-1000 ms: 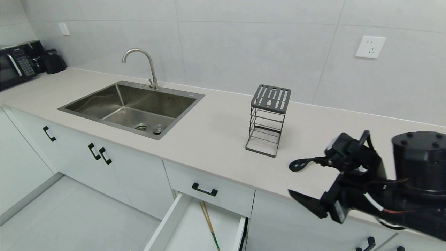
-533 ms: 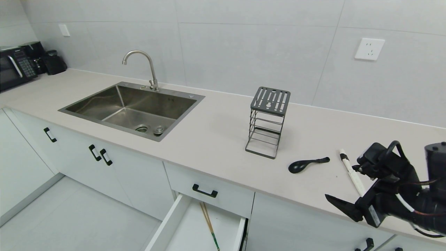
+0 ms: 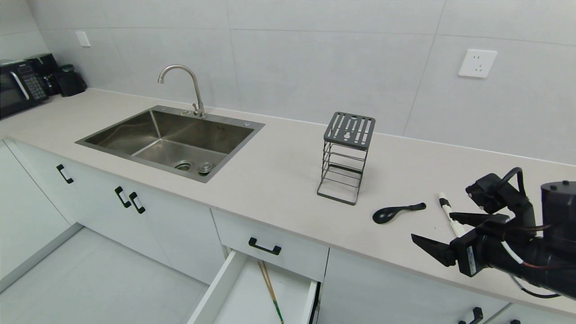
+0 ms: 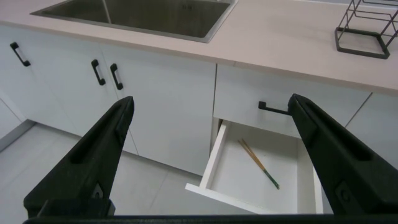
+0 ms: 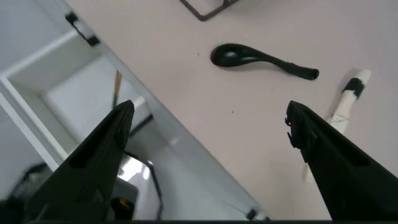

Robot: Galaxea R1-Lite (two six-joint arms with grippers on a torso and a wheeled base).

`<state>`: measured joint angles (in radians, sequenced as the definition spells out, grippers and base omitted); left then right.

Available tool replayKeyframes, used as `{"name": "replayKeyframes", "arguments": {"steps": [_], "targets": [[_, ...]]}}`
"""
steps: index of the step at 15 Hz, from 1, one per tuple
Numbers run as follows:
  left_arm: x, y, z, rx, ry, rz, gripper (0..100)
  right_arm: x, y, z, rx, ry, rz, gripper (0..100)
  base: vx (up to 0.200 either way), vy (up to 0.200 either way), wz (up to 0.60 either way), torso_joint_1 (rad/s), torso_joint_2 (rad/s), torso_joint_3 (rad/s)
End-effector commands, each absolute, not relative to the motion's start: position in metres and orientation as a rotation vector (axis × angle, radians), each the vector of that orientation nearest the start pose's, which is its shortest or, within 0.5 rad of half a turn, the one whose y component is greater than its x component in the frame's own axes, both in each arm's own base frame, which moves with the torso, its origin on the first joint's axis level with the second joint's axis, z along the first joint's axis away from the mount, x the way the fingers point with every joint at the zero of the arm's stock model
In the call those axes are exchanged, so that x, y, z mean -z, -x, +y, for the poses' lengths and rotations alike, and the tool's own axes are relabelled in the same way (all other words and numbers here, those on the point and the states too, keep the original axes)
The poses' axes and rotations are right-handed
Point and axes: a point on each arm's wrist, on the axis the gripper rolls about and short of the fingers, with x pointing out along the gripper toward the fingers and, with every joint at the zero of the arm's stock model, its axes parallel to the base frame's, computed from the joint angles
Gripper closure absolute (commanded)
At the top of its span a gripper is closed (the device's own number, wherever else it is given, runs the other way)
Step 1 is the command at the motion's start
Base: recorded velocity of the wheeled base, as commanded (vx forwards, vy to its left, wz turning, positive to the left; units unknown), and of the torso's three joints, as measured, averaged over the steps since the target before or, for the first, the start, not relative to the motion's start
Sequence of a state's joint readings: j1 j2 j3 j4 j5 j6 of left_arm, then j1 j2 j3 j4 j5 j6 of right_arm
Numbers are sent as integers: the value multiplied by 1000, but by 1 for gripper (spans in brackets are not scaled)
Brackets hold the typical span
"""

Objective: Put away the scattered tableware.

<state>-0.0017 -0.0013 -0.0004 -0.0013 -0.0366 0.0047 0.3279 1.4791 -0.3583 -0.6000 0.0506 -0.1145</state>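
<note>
Right gripper (image 3: pixel 432 226), jaws apart, now farther from spoon (image 3: pixel 399 210)

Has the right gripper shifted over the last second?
Yes. The right gripper has pulled back rightward, away from the wire rack; the black spoon it overlapped now shows whole.

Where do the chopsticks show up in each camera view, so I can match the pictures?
Head view: the chopsticks lie in the open drawer, at the picture's bottom edge near the middle.
Left wrist view: the chopsticks lie slantwise on the drawer floor.
Right wrist view: a short stretch of them shows inside the drawer.
Shared landmark: the black handle just above the open drawer.
</note>
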Motion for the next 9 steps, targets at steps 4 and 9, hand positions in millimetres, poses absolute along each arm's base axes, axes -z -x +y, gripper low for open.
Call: {"name": "replayKeyframes", "arguments": {"steps": [4,9], "targets": [[-76,23,-1,38,-5,-2,0,-106,-210,68,-380,170,578,0,0,0,0,0,0,0],[-76,23,-1,38,-5,-2,0,-101,-219,69,-374,187,589,0,0,0,0,0,0,0]]}}
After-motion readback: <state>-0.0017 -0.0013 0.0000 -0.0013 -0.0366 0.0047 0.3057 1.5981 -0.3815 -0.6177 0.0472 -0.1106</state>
